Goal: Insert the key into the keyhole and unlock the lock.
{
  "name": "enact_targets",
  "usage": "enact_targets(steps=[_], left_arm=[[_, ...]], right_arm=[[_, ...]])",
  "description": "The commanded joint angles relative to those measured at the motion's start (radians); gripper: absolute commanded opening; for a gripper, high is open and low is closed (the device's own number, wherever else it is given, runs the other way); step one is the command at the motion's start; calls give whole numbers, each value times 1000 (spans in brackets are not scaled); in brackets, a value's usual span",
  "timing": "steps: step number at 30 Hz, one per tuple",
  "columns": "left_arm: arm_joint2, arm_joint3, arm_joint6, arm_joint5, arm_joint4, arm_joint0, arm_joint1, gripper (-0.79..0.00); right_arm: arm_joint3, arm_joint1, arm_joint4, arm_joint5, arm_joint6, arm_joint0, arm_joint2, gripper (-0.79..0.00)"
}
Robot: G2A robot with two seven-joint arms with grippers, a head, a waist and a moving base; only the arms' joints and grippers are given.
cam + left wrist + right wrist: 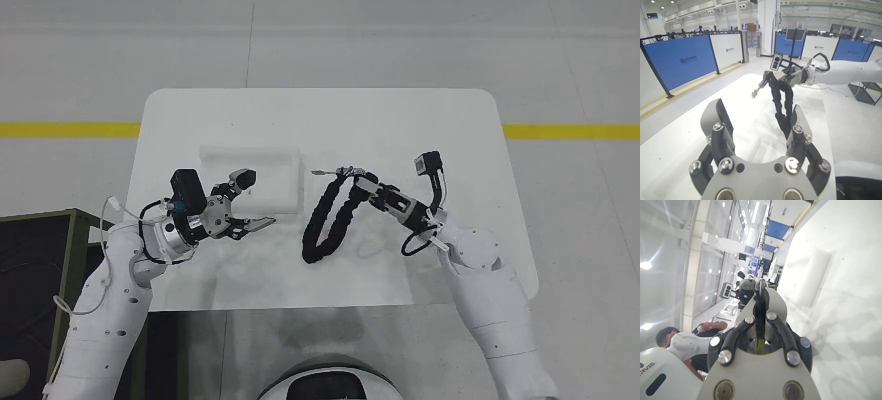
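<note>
White table (450, 130) on a grey floor, seen from above, with a yellow line (70, 129) running across the floor behind it. The left gripper (252, 202) sits over the left part of the table with its fingers spread wide and nothing between them, at the near edge of a low white block (275, 165). The right gripper (368, 186) is near the middle of the table, clamped on the upper end of the lock (322, 228), a long loop in a black fabric sleeve that trails from the gripper toward the table's near edge. The key (320, 172) sticks out from the lock's upper end, pointing toward the white block.

Blue and white panels (679, 62) fence the hall in the left wrist view. The left gripper (761, 119) is wide open, its ribbed fingers (724, 115) well apart. Beyond it the right gripper (780, 77) holds the lock (788, 94) up, the black loop hanging down. The key (757, 91) sticks straight out from the lock's end; whether it sits in a keyhole cannot be told.

From the right wrist, the right gripper (760, 289) is narrow, pinching the lock's (760, 311) black sleeve, with the table (838, 275) beside it
</note>
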Motion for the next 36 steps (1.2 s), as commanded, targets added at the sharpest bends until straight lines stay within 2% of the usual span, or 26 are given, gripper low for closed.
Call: enact_targets(steps=[1,3,5,11,15,19,22,26,30,32,34,36], left_arm=[[0,0,0,0,0,0,0,0],[0,0,0,0,0,0,0,0],[0,0,0,0,0,0,0,0],[0,0,0,0,0,0,0,0],[0,0,0,0,0,0,0,0],[0,0,0,0,0,0,0,0],[0,0,0,0,0,0,0,0],[0,0,0,0,0,0,0,0],[0,0,0,0,0,0,0,0],[0,0,0,0,0,0,0,0],[0,0,0,0,0,0,0,0],[0,0,0,0,0,0,0,0]], right_arm=[[-10,6,-91,-2,-58,-13,22,-785],[-31,11,-195,-3,-120,-27,33,-785],[-63,16,-367,11,-209,-43,38,-785],[-149,18,-860,93,-424,-70,-42,-785],[-184,21,-1232,189,-532,-73,-107,-785],[-195,21,-1474,289,-644,-81,-152,-785],[-199,20,-1586,341,-706,-95,-181,-785],[-197,18,-1543,300,-737,-106,-193,-785],[-199,15,-1469,310,-762,-113,-173,-785],[-198,16,-1519,312,-760,-110,-180,-785],[-197,14,-1559,356,-761,-108,-186,-785],[-197,12,-1526,333,-762,-106,-193,-785]])
